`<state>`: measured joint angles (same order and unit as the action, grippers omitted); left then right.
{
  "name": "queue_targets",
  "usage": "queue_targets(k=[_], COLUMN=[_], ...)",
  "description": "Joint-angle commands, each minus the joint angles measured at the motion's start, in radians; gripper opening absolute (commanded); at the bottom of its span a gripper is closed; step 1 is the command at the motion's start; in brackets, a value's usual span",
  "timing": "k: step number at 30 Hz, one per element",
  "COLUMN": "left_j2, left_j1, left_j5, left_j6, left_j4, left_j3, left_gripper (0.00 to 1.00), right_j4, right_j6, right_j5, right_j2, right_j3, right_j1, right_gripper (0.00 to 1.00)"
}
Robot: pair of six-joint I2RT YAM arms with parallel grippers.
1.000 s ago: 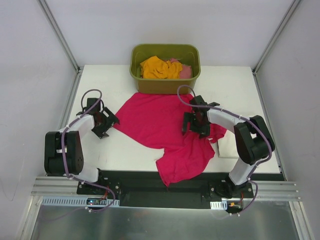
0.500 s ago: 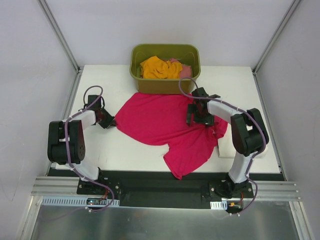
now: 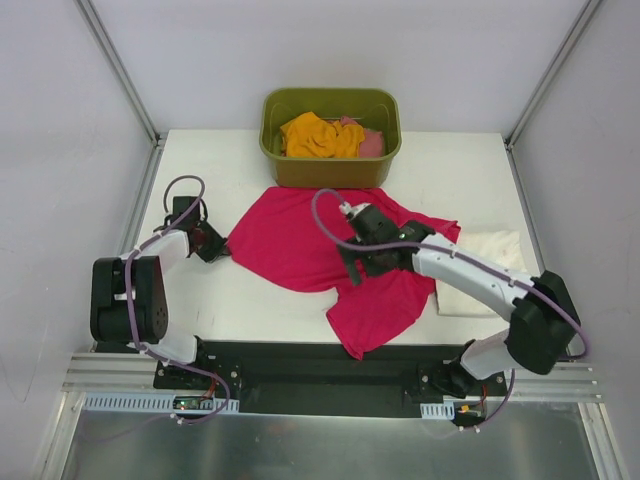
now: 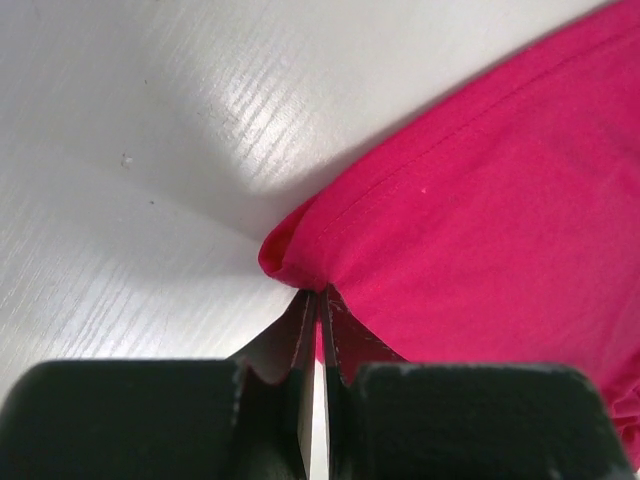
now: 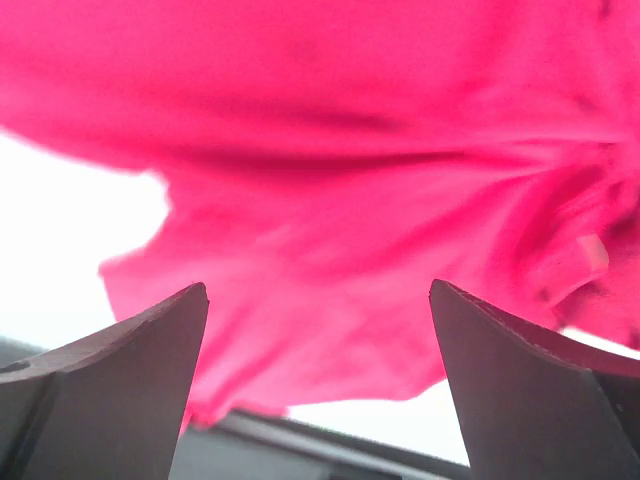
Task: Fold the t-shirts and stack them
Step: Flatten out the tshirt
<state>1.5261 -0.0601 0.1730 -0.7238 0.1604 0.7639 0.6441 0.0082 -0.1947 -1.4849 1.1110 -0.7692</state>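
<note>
A crimson-pink t-shirt (image 3: 290,245) lies spread and rumpled across the middle of the table. My left gripper (image 3: 213,244) is shut on its left corner; the left wrist view shows the hem (image 4: 300,250) pinched between the closed fingertips of that gripper (image 4: 318,292). My right gripper (image 3: 352,268) hovers open over the shirt's middle, and the crimson cloth (image 5: 350,150) fills the right wrist view beyond its wide-apart jaws (image 5: 318,290). A cream-white t-shirt (image 3: 490,255) lies flat at the right. An orange t-shirt (image 3: 318,136) and a salmon-pink one (image 3: 373,143) sit in the tub.
The olive-green tub (image 3: 330,172) stands at the back centre, touching the crimson shirt's far edge. Bare white table (image 3: 250,305) lies between the shirt and the near edge on the left. Metal frame posts (image 3: 118,70) flank the table.
My left gripper has moved in to the crimson shirt's left corner and closed on it. My right arm has swung left from the shirt's right side to its middle, uncovering the cream-white shirt.
</note>
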Motion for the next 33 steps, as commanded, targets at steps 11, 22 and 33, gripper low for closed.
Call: queue_targets(k=[11, 22, 33], left_j2=[-0.084, -0.093, -0.130], left_j1=[0.000, 0.000, 0.002], left_j5=[0.013, -0.006, -0.012], left_j6=[0.011, -0.012, -0.005], left_j4=[-0.053, -0.053, -0.053], left_j3=[-0.067, -0.077, -0.063], left_gripper=[0.00, 0.00, 0.00], right_j4=[0.035, 0.058, 0.146], right_j6=[0.107, 0.168, 0.214], right_j5=[0.181, 0.019, -0.251], right_j2=[-0.151, -0.252, -0.089], right_j3=[-0.085, -0.102, -0.085], right_j1=[-0.482, -0.495, -0.441], right_gripper=[0.76, 0.47, 0.01])
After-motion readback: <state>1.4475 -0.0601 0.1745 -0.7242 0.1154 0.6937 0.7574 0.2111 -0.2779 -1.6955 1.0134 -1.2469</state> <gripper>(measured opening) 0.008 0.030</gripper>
